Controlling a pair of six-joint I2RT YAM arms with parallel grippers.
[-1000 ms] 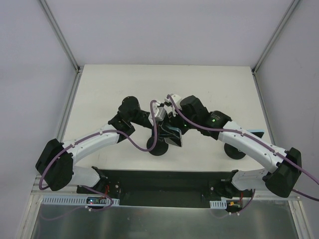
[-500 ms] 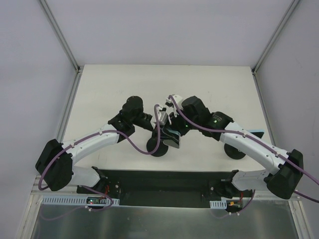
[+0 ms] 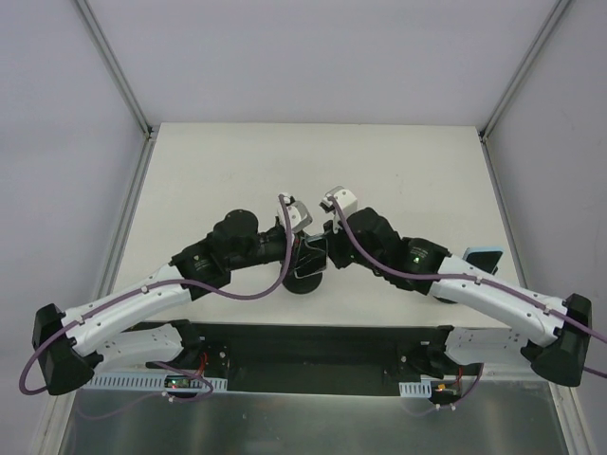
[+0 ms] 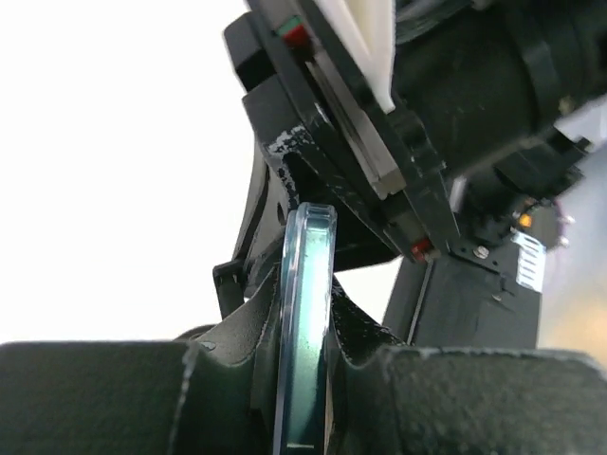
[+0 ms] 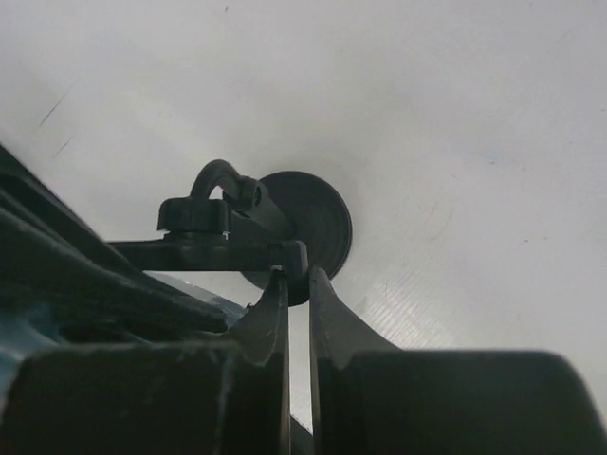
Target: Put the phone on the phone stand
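The phone [image 4: 311, 246] shows edge-on in the left wrist view, a slim glassy slab with a pale rim. My left gripper [image 4: 305, 284] is shut on it, one finger on each face. From above, that gripper [image 3: 298, 254] hangs over the phone stand's round black base [image 3: 305, 282], and the phone is mostly hidden between the two grippers. In the right wrist view the phone stand [image 5: 318, 213] shows its disc base, curved post and cradle bar [image 5: 218, 254]. My right gripper [image 5: 297, 273] is shut on the end of that bar and meets the left gripper over the stand [image 3: 324, 252].
A light-blue-cased phone [image 3: 481, 256] rests on a second black stand at the right edge of the white table [image 3: 398, 171], beside the right forearm. Purple cables loop along both arms. White walls and metal rails enclose the table on three sides.
The left arm has stretched out lower and drawn back toward the left, carrying the phone down over the stand. The right gripper has barely moved, staying on the cradle.
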